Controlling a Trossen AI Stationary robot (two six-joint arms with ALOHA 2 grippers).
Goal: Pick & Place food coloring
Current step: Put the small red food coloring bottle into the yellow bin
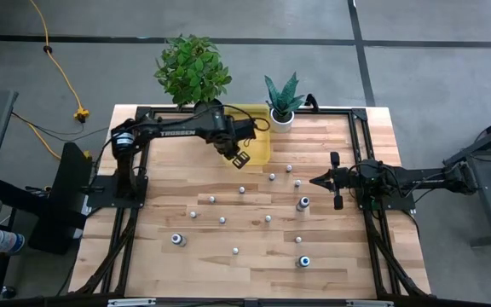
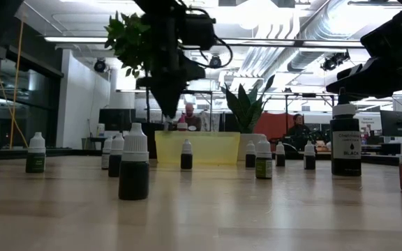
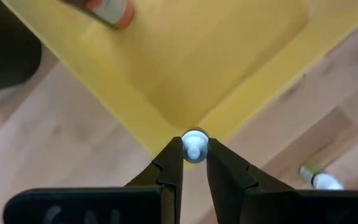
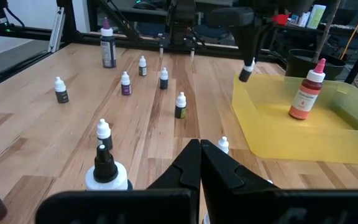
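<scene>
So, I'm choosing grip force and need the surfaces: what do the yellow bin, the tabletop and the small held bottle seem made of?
The yellow bin looks like translucent plastic, smooth and slightly glossy: its walls glow through. The tabletop looks like sealed wood, with plank seams and grain. The small bottle held in the left gripper looks like soft plastic, with a dark body and a matte white cap.
</scene>
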